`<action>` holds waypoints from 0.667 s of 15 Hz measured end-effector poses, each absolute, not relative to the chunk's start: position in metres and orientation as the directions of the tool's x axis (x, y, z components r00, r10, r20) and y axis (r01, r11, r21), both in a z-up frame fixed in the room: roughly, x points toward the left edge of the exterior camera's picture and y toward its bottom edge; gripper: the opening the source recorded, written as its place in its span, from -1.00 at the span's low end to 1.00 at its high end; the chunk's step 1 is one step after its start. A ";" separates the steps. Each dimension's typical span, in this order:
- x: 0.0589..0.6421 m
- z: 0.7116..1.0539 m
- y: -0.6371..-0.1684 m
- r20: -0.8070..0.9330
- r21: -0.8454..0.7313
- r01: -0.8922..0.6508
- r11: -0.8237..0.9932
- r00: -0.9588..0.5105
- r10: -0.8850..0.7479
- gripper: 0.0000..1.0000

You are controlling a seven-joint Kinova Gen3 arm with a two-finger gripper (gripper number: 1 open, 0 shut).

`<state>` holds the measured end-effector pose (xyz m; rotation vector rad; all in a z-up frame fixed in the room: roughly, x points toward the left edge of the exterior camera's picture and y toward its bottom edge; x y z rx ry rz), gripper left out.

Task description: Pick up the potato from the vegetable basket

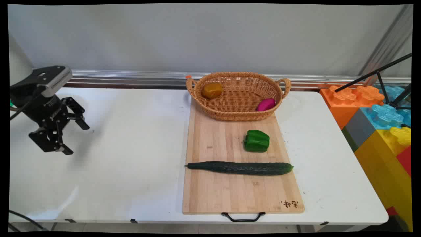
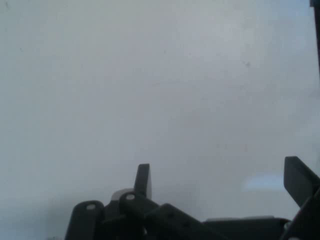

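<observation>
My gripper [image 1: 78,139] hangs open over the bare left part of the white table [image 1: 131,148], holding nothing. The hand view shows the same open gripper [image 2: 222,182] with only the white tabletop [image 2: 160,90] beyond its fingers. Far to its right a wooden cutting board [image 1: 230,191] lies on the table. On the board rest a long dark cucumber [image 1: 240,167] and a green bell pepper [image 1: 257,141]. A wicker basket [image 1: 238,112] stands on the board's far end, holding an orange-brown fruit [image 1: 212,90] and a magenta one [image 1: 266,104].
Big toy blocks in orange [image 1: 345,102], blue [image 1: 384,113] and yellow [image 1: 391,164] stand past the table's right edge, with a black tripod leg [image 1: 371,74] over them. A metal rail [image 1: 131,77] runs along the back wall. The board's black handle [image 1: 243,217] overhangs the near edge.
</observation>
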<state>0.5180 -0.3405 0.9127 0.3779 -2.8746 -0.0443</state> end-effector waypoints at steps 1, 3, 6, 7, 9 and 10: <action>0.517 0.909 -0.341 0.241 0.063 -0.259 0.964 -0.933 -0.266 1.00; 0.512 0.906 -0.343 0.255 0.062 -0.270 0.961 -0.927 -0.276 1.00; 0.487 0.904 -0.356 0.304 0.036 -0.300 0.953 -0.905 -0.297 1.00; 0.476 0.905 -0.363 0.322 0.025 -0.312 0.950 -0.897 -0.303 1.00; 0.446 0.910 -0.383 0.362 -0.011 -0.339 0.941 -0.878 -0.312 1.00; 0.431 0.914 -0.392 0.374 -0.030 -0.346 0.938 -0.874 -0.310 1.00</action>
